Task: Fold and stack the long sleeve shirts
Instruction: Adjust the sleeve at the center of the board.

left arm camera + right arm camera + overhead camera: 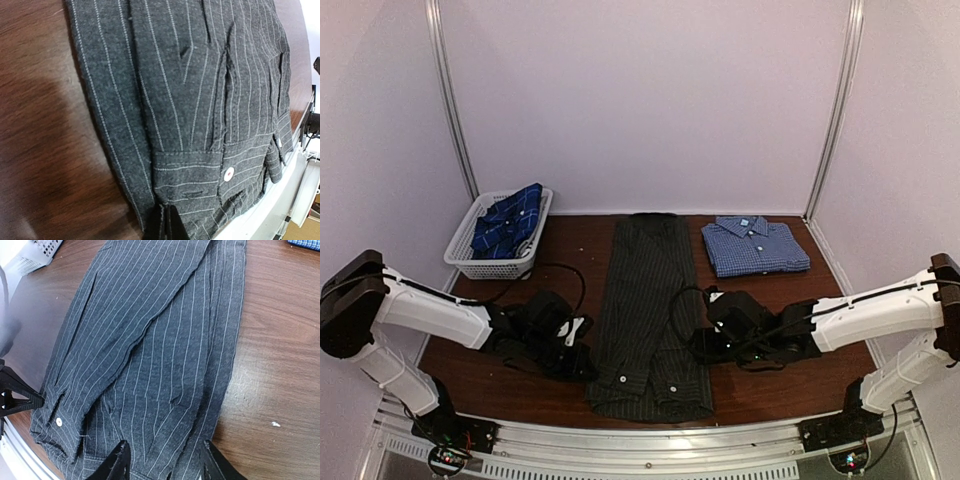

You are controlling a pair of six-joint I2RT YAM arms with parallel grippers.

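Note:
The charcoal pinstripe shirt (645, 310) lies in the middle of the table, folded lengthwise into a long strip, cuffs and buttons at its near end. My left gripper (582, 352) is at the strip's near left edge; in the left wrist view its fingers (167, 225) are closed on the edge of the pinstripe cloth (200, 100). My right gripper (705, 340) is open at the near right edge; in the right wrist view it (165, 465) straddles that edge of the shirt (150, 340). The blue-and-white check shirt (753, 245) lies folded at the back right. The navy plaid shirt (510, 222) sits crumpled in the basket.
The white mesh basket (495, 265) stands at the back left, also seen in the right wrist view (30, 255). Bare brown table (780, 380) shows on both sides of the strip. The metal front rail (650, 440) runs just below the shirt's near end.

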